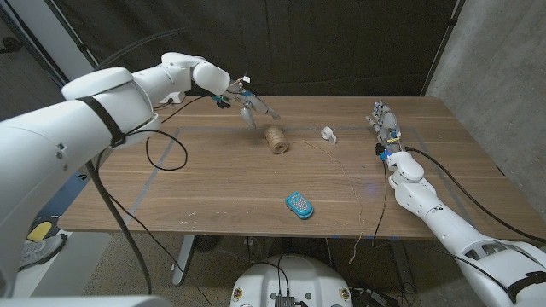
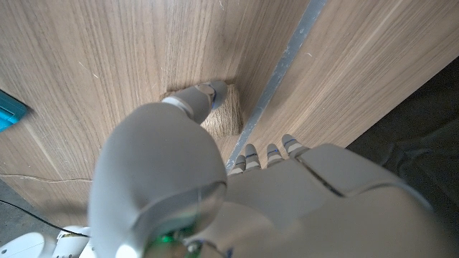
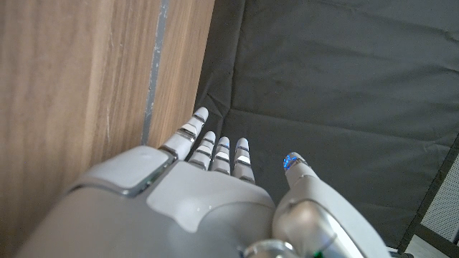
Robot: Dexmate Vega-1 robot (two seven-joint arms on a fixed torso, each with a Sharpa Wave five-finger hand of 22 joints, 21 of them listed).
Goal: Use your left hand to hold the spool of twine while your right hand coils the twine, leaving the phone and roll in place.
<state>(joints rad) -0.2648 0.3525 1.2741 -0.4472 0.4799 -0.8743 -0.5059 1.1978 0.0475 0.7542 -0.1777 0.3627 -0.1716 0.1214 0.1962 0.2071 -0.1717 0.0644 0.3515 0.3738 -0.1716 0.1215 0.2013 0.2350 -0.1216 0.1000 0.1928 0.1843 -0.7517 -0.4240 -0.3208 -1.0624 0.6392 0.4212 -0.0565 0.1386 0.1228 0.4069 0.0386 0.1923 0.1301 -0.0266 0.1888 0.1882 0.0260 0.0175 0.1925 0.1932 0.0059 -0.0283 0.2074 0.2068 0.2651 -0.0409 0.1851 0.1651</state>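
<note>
Head view: the wooden counter [image 1: 213, 183] carries the spool of twine [image 1: 275, 139] near its middle, lying on its side, with a thin strand of twine [image 1: 345, 170] trailing from it toward the counter's right part and down over the near edge. A small white roll [image 1: 328, 133] lies just to the right of the spool, apart from it; a blue phone [image 1: 299, 205] lies nearer the front edge, well apart from both.

The left robot hand [image 1: 247, 101] hangs above the counter just behind and to the left of the spool — fingers spread and pointing down, holding nothing. In the left wrist view one fingertip [image 2: 204, 97] shows in front of the spool [image 2: 228, 115]; whether it touches cannot be told.

The right robot hand [image 1: 384, 124] stands at the counter's right side, near the far edge — fingers extended together and apart from the thumb, gripping nothing, well apart from the spool. The right wrist view shows its fingers [image 3: 215, 147] straight, beside the counter's edge.
</note>
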